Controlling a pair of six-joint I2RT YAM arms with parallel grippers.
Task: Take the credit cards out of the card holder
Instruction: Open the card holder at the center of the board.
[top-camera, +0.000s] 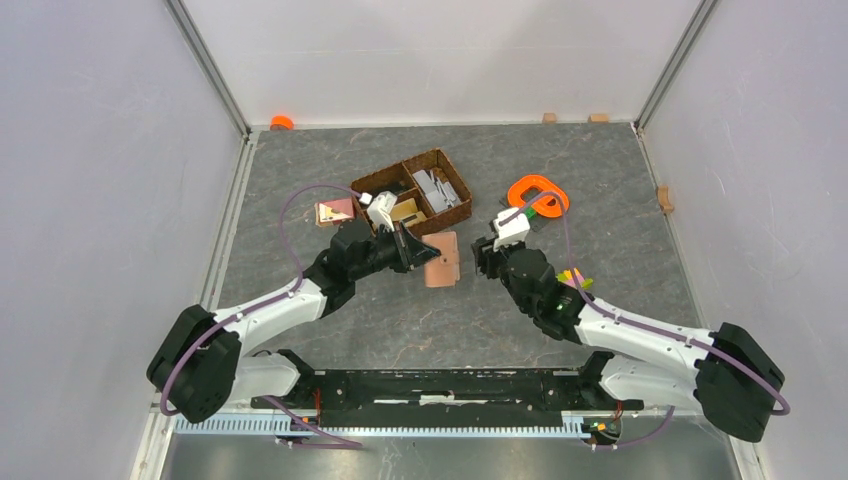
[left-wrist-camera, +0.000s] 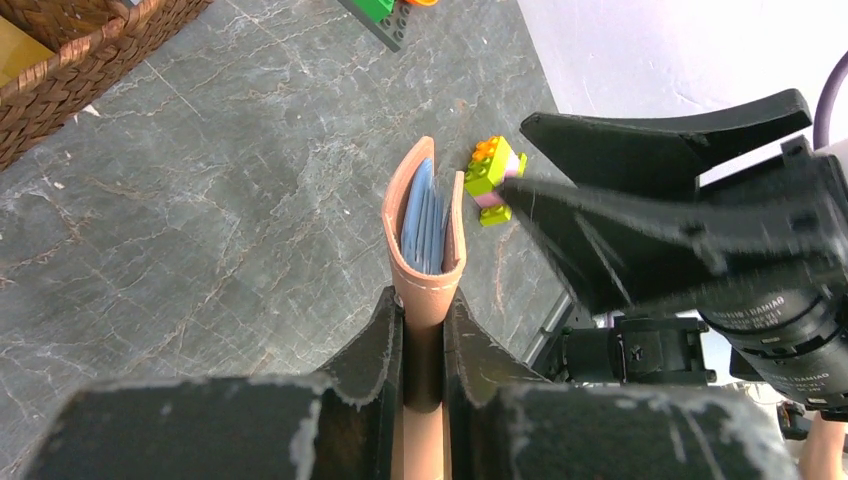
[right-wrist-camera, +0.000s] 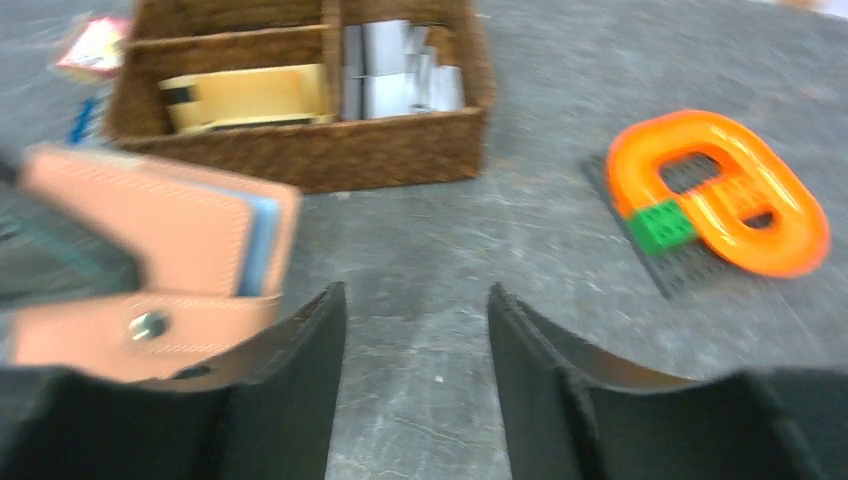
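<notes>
Left hand (left-wrist-camera: 425, 325): clamped on the folded end of the card holder (left-wrist-camera: 427, 285), gripping it on edge
Card holder: tan, mouth gaping, snap flap fastened, between the two hands, near the wicker basket (right-wrist-camera: 300, 155)
Credit cards (left-wrist-camera: 424, 215): blue, tucked inside the card holder, edges showing
Right hand (right-wrist-camera: 415, 300): jaws apart, nothing between them, just beside the card holder
Also on the table (left-wrist-camera: 200, 220): toy bricks (left-wrist-camera: 493, 175), orange track piece (right-wrist-camera: 720, 190)

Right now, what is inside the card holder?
Blue credit cards stand edge-on in the open mouth of the card holder, which the left claw pinches. Their faces and exact count are hidden by its tan walls.
</notes>
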